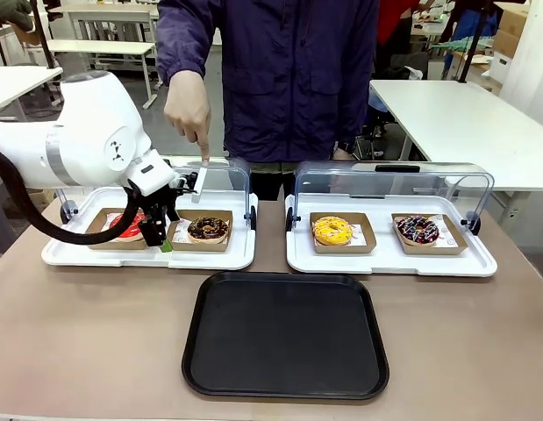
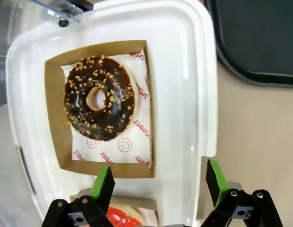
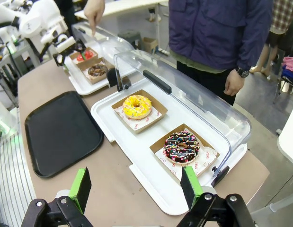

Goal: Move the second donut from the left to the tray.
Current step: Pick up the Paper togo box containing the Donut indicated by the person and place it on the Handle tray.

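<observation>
Wooden tabletop (image 1: 96,333), black tray (image 1: 285,338), left claw (image 2: 159,170) released near flecked donut (image 2: 99,97), flecks clear from wrist

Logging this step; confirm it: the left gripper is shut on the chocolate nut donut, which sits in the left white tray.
Wrong on the grip. The left gripper is open, not shut on the chocolate nut donut: the left wrist view shows its jaws wide apart, short of the donut. The donut does sit in the left white tray.

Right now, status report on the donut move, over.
Left hand open, poised beside second donut from the left. Right hand open. Donut in holder, not on black tray. Person's finger by raised lid.
</observation>
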Controlling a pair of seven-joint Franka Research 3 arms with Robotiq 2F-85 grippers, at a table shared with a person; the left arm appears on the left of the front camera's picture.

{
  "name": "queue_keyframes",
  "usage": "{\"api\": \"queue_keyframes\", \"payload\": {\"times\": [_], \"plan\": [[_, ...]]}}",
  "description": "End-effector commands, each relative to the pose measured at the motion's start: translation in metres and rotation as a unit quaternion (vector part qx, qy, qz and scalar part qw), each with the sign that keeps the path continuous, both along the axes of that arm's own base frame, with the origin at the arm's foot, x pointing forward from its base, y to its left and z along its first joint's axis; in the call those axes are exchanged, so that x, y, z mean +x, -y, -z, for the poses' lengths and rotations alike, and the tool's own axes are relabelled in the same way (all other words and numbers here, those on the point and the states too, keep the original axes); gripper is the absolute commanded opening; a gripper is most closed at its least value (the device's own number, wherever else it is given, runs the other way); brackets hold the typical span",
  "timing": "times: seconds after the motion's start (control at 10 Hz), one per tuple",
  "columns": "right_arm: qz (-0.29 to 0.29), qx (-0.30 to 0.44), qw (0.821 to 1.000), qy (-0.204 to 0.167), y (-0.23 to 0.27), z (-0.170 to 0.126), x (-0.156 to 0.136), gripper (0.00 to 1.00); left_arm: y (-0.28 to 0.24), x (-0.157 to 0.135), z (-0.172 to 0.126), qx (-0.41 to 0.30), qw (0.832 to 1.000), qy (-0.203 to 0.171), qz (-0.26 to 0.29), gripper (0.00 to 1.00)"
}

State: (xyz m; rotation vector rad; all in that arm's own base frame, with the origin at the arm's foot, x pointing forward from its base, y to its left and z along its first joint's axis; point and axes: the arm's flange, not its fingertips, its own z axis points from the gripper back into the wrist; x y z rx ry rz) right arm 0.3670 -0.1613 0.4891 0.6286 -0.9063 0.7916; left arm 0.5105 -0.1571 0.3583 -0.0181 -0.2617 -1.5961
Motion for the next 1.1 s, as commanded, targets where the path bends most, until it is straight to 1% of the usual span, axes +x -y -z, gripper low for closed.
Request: {"api": "queue_keyframes", "payload": {"times": [0.0, 0.4, 1.0], "plan": [[-0.004, 0.007, 1.000, 0.019, 0.001, -0.001, 0.004, 1.00, 0.003, 0.012, 0.004, 0.020, 1.000, 0.013, -0.012, 1.00], [-0.004, 0.007, 1.000, 0.019, 0.001, -0.001, 0.004, 1.00, 0.007, 0.019, 0.023, 0.023, 1.000, -0.004, -0.002, 1.00], [-0.004, 0.007, 1.000, 0.019, 0.001, -0.001, 0.004, 1.00, 0.007, 0.030, 0.036, 0.030, 0.999, -0.017, -0.005, 1.00]]}}
